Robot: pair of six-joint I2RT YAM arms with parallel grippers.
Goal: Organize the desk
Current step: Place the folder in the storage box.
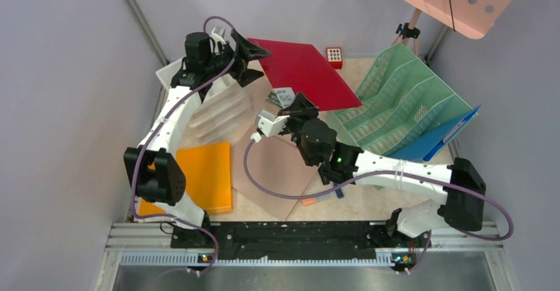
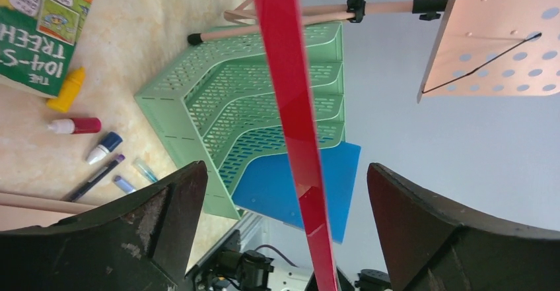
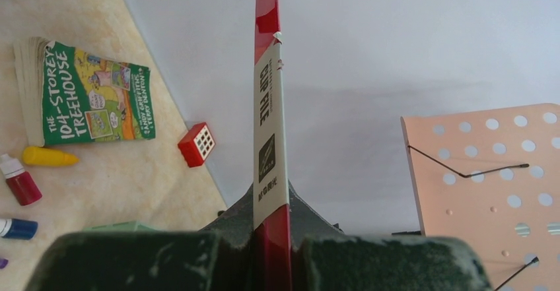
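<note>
Right claw point(image 3: 271, 251) clamps a red folder point(image 3: 266, 7) above the desk point(image 3: 119, 172); left claw point(image 2: 284, 172) gapes astride it.

We see the left arm point(image 1: 173, 116) and the right arm point(image 1: 403, 172) built of white links between bulky black joint housings. Each trails a loose purple cable point(image 1: 297, 197), and a small green light point(image 1: 339, 160) glows on the right one. On the left gripper point(image 2: 285, 172) the fingers point(image 2: 165, 218) are black, curved and scuffed pale at the edges, while those of the right gripper point(image 3: 271, 241) look dark, grainy and speckled.
</note>
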